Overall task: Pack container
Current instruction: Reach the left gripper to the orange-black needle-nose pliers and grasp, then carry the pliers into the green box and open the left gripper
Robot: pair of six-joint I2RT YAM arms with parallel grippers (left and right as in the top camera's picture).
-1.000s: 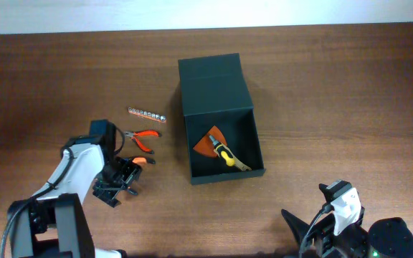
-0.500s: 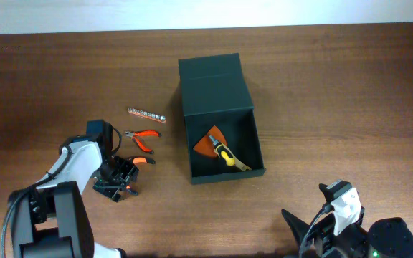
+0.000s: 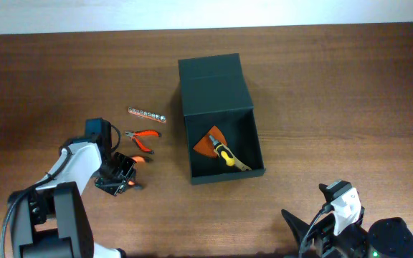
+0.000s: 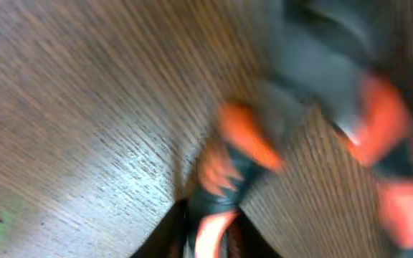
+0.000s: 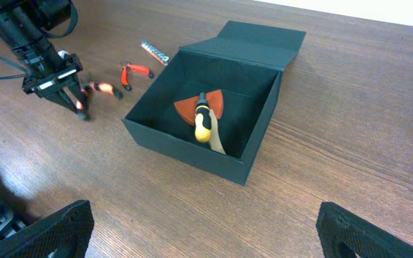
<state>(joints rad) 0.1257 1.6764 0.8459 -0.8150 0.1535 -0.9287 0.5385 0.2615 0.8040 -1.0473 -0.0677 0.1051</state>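
Over the table (image 3: 350,86), seen from above: the container (image 3: 217,89) sits mid-table with its flap laid back toward the far edge and its mouth open upward, long axis running near to far. An orange wedge (image 3: 206,143) and a yellow-handled tool (image 3: 225,154) already lie inside. The left gripper (image 3: 118,177) is low over the wood, well apart from the box and off its left wall. A small orange-handled tool (image 3: 142,159) lies just beside it on the box side. Farther back are the pliers (image 3: 142,136) and a strip of bits (image 3: 145,112). The right arm (image 3: 339,204) is parked by the near edge, off the box's near right corner. Left wrist view: heavy blur, with wood grain and orange shapes close under the camera. I cannot tell whether the fingers are apart or clamped on anything. Right wrist view: the right gripper (image 5: 203,211) has its fingers spread wide and holds nothing, and it looks across the box at the far arm, whose fingers point down at the table. Judgement: the left arm is nearer the loose tools. The coming move turns on the box lying to its right, so a sideways carry should end over the open mouth.
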